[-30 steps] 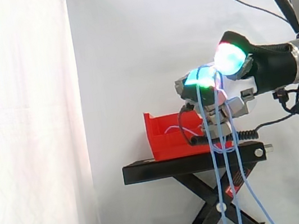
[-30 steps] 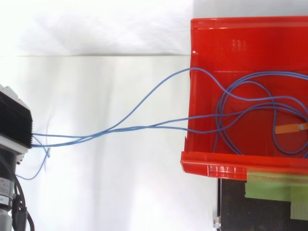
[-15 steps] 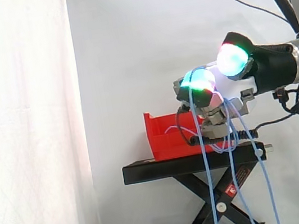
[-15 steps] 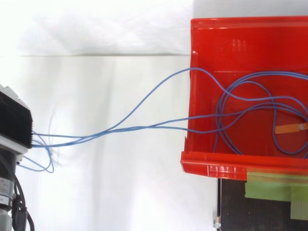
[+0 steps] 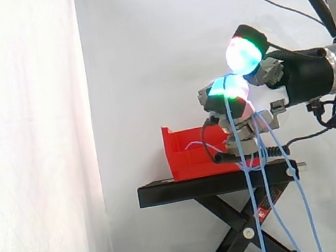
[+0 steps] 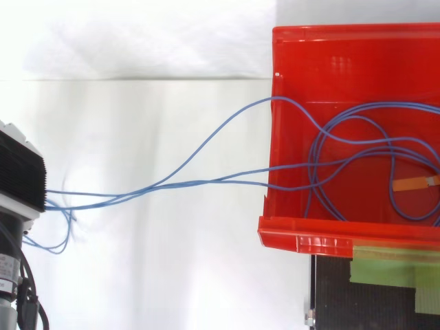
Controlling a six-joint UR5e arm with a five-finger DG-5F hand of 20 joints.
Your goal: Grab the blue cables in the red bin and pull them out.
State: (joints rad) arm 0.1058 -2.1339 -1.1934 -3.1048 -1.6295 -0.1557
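Blue cables point(image 6: 180, 183): the coils in the red bin point(image 6: 302, 242) lie as they did a second ago, and strands span from its wall to the robot hand point(image 5: 275, 74) and hang below it, so the pull has probably freed little more. Robot hand: one glowing fingertip point(image 5: 243, 53) has moved up, while the lower curled fingers clasp the strands.

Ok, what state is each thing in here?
blue cables: partly out, loops inside the bin, strands running over its rim to the hand
red bin: upright on the stand
hand: raised beside the bin, cables hanging from it
black stand: scissor legs extended, carrying the bin
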